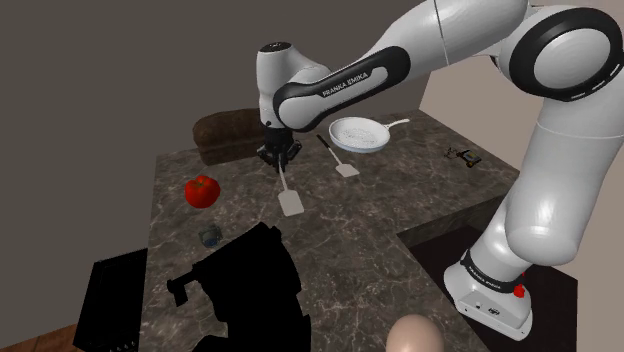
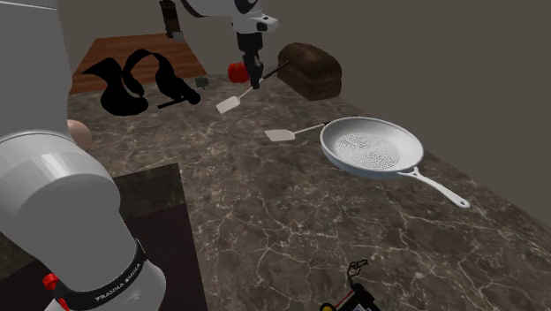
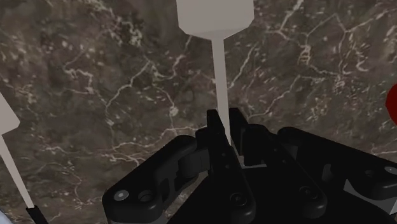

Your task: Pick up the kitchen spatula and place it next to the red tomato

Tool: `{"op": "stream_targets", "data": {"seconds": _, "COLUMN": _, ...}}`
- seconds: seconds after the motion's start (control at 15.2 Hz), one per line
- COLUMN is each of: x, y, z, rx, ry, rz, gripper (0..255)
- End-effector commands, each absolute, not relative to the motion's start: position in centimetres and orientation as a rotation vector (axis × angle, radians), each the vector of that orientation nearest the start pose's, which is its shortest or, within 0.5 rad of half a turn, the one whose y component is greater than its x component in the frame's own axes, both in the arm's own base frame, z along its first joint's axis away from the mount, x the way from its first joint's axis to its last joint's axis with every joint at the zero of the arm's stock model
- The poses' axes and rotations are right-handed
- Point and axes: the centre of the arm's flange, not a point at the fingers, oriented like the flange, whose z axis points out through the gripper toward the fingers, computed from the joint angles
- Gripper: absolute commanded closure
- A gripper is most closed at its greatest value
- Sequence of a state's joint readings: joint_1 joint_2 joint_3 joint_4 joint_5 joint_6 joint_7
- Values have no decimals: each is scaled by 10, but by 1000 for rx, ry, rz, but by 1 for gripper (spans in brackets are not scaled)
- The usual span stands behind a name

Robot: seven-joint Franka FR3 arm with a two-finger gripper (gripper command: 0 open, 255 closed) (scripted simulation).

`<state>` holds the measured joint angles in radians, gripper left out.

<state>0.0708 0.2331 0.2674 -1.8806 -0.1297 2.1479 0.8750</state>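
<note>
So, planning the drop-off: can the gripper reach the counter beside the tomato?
Probably yes. The gripper, shut on the spatula, hangs near the tomato, and nothing stands on the counter between them.

Arm: white, dark joints, extended far forward, wrist turned down. Claw: black, fingers pinched on thin spatula handle.
</note>
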Motion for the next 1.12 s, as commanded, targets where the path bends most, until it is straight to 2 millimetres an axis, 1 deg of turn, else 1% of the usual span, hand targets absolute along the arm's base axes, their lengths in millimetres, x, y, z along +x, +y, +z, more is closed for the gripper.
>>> {"op": "stream_targets", "data": {"seconds": 0.0, "x": 585, "y": 191, "z": 384, "rx": -3066, "ry": 745, "rz": -102, "gripper": 255}}
{"op": "stream_targets", "data": {"seconds": 0.4, "x": 585, "y": 191, "z": 351, "rx": -3066, "ry": 745, "rz": -102, "gripper": 255}}
{"op": "stream_targets", "data": {"seconds": 0.92, "x": 585, "y": 191, "z": 351, "rx": -3066, "ry": 745, "rz": -102, "gripper": 255}}
{"op": "stream_targets", "data": {"seconds": 0.99, "x": 585, "y": 191, "z": 351, "rx": -3066, "ry": 745, "rz": -102, "gripper": 0}}
{"op": "stream_targets", "data": {"seconds": 1.06, "x": 585, "y": 191, "z": 351, "rx": -3066, "ry": 745, "rz": -102, "gripper": 0}}
